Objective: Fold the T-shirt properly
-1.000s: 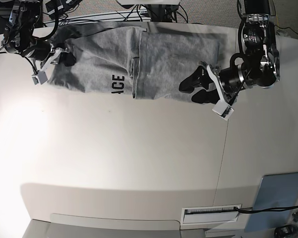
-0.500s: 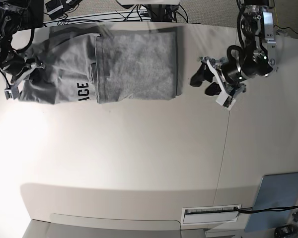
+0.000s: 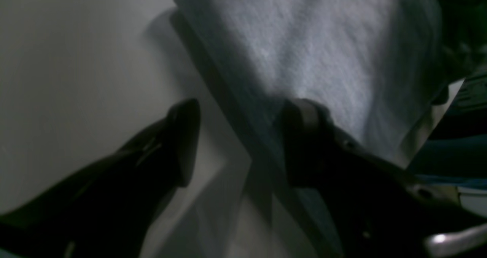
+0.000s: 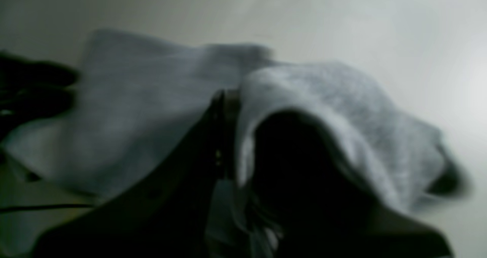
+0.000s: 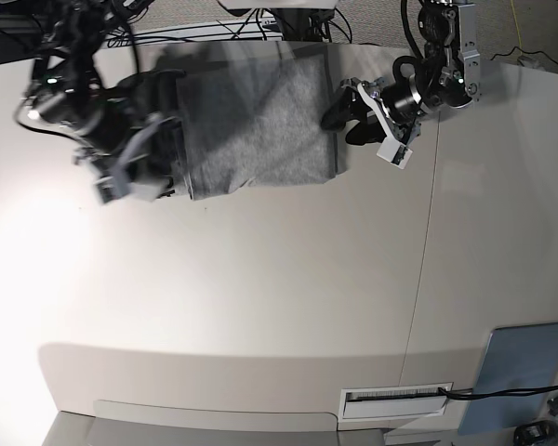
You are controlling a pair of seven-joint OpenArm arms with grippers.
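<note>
The heather-grey T-shirt (image 5: 256,130) lies folded at the back of the table, plain side up, with no lettering showing. My right gripper (image 5: 139,169) is at its left end, shut on a lifted fold of the grey fabric. In the blurred right wrist view the cloth (image 4: 342,109) drapes over the gripper (image 4: 232,144). My left gripper (image 5: 342,117) is open at the shirt's right edge. In the left wrist view one finger (image 3: 182,136) is over bare table and the other finger (image 3: 304,136) is over the shirt's edge (image 3: 323,41).
A blue-grey flat panel (image 5: 525,367) lies at the front right corner. A white label strip (image 5: 395,400) sits at the front edge. Cables (image 5: 214,28) run behind the table's back edge. A seam (image 5: 423,242) crosses the tabletop.
My right arm has swung right and inward, carrying the shirt's left part over the middle, so the lettering is now hidden. My left gripper has moved up-left to the shirt's right edge.
</note>
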